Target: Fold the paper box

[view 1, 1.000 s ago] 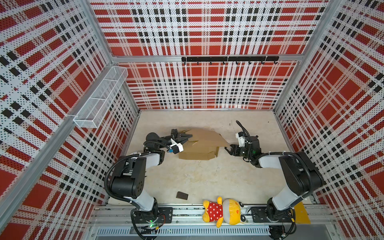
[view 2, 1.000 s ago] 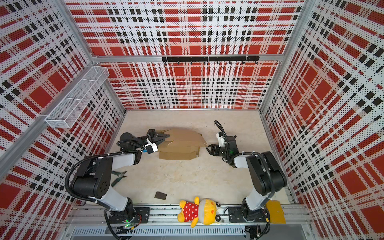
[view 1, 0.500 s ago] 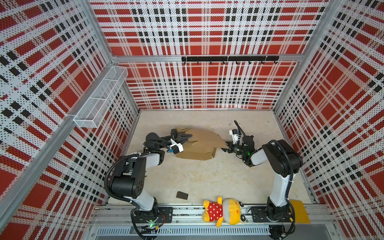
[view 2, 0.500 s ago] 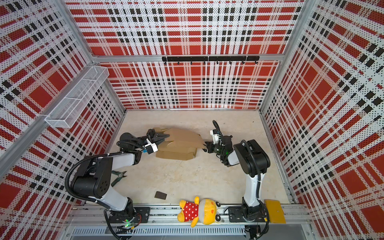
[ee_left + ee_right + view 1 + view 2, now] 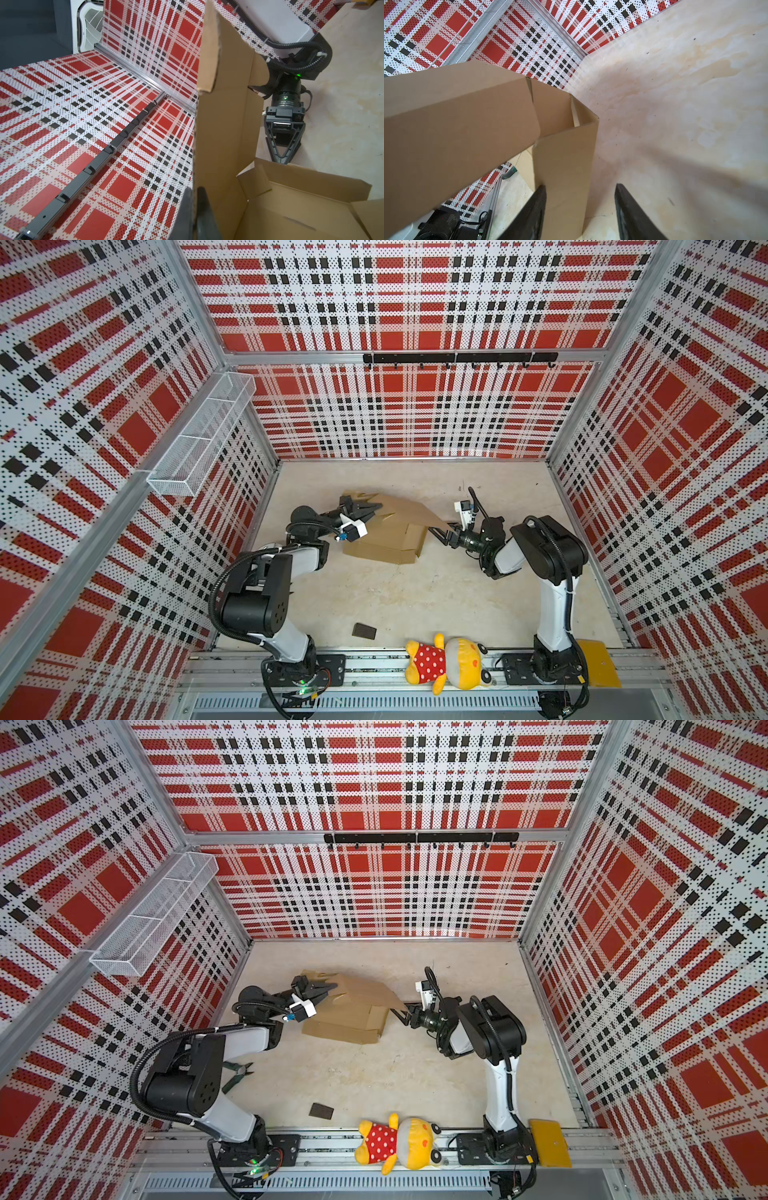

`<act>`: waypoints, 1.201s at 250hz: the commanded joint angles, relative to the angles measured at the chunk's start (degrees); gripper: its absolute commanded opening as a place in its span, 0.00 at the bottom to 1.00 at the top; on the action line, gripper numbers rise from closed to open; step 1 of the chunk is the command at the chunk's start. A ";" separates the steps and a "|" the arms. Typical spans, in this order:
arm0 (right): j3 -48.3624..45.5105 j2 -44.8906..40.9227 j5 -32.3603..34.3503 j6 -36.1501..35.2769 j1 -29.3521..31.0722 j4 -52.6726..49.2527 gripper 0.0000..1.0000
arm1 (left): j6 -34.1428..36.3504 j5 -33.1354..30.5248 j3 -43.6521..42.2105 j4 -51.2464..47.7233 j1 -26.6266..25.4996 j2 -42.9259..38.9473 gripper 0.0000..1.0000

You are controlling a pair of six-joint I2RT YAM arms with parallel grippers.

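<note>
paper box (image 5: 386,539) half-folded, mid-desk (image 5: 415,593) toward 11 o'clock; inside: folded-in flaps. left tool (image 5: 195,199) clamped on its raised flap, box's 10 o'clock. right tool (image 5: 580,186) jaws apart, straddling the 3 o'clock side panel, clear only in its wrist view. pliers (image 5: 237,1071) at 8 o'clock, seen best in a top view.

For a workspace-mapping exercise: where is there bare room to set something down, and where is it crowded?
Free: the middle, between paper box and plush toy; also the strip along the back wall. Crowded: at the box, left gripper and right gripper flanking it.
</note>
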 commanded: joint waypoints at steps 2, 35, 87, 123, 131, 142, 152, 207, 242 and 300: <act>0.96 1.03 1.19 -0.28 0.50 3.32 0.55 | -4.33 -2.35 1.20 1.01 0.26 -0.38 0.00; 0.87 1.51 2.53 -0.40 0.47 3.07 0.54 | -6.89 -5.96 1.37 1.01 0.34 -0.64 0.00; 2.09 1.35 3.25 -2.73 1.13 -1.87 0.54 | -7.05 -5.28 0.35 1.27 0.00 -1.18 0.00; 2.80 1.43 3.80 -2.74 1.50 -3.07 0.53 | -7.77 -6.97 0.23 1.46 -0.17 -1.74 0.00; 2.88 1.43 3.85 -2.70 1.50 -3.09 0.53 | -7.76 -6.84 0.32 1.54 -0.08 -1.89 0.00; 2.97 1.27 3.95 -2.74 1.51 -3.11 0.53 | -8.02 -6.34 0.40 1.54 0.00 -2.13 0.00; 3.13 1.17 4.07 -2.74 1.50 -3.33 0.53 | -8.35 -6.01 0.40 1.54 -0.01 -2.35 0.00; 3.27 2.80 1.30 0.96 1.76 5.33 0.55 | -5.42 -3.17 -0.92 1.45 -0.32 -2.01 0.00; 4.55 4.42 -0.90 2.15 2.80 7.09 0.55 | 0.77 1.97 -3.05 1.36 -0.36 -1.87 0.00; 4.96 5.65 1.21 2.10 3.73 7.15 0.55 | 0.57 1.38 -3.22 1.34 -0.58 -1.93 0.00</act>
